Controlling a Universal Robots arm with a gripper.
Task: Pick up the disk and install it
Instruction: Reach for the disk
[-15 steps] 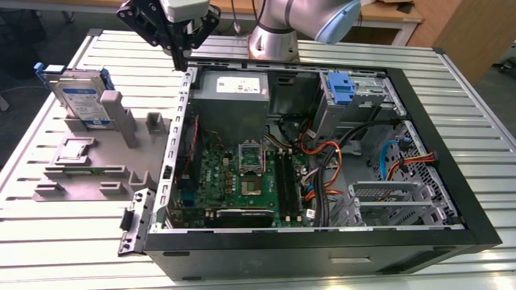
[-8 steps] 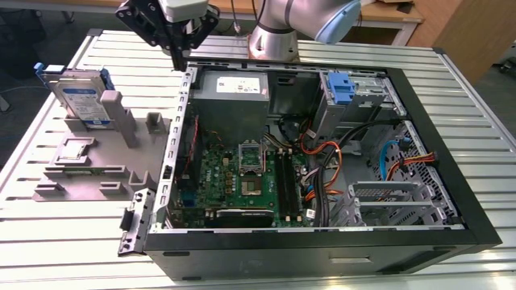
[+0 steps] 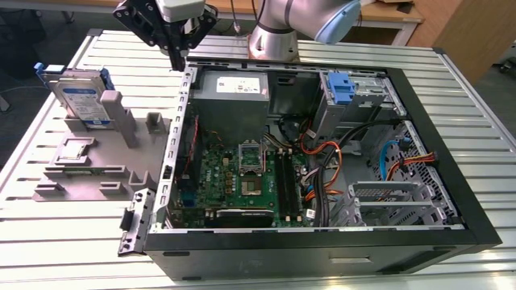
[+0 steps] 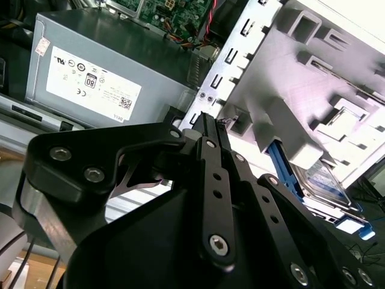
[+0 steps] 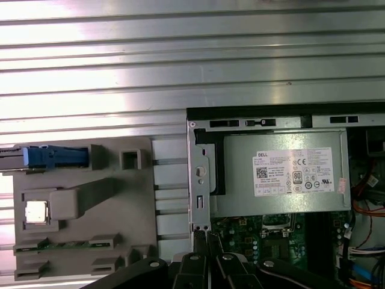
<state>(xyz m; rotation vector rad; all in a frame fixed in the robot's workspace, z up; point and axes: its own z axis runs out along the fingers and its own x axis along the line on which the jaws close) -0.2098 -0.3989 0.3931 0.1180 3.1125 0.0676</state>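
The disk (image 3: 81, 99), silver with a white-and-blue label and a blue carrier, stands on edge in a grey holder (image 3: 89, 172) at the exterior view's left, outside the computer case. The first wrist view shows it edge-on as a blue strip (image 5: 54, 158), and the second wrist view shows part of it (image 4: 322, 180) behind the holder's posts. My gripper (image 3: 175, 60) hangs over the case's rear corner, on the disk's right in the exterior view and apart from it. Both wrist views show its black fingers (image 4: 207, 129) (image 5: 204, 241) pressed together with nothing between them.
The open computer case (image 3: 451, 181) lies on a slatted metal table (image 3: 72, 241). Inside are a grey power supply (image 3: 234, 90), a green motherboard (image 3: 241, 175), cables and a drive bay with a blue bracket (image 3: 342, 87). The grey holder also carries small parts.
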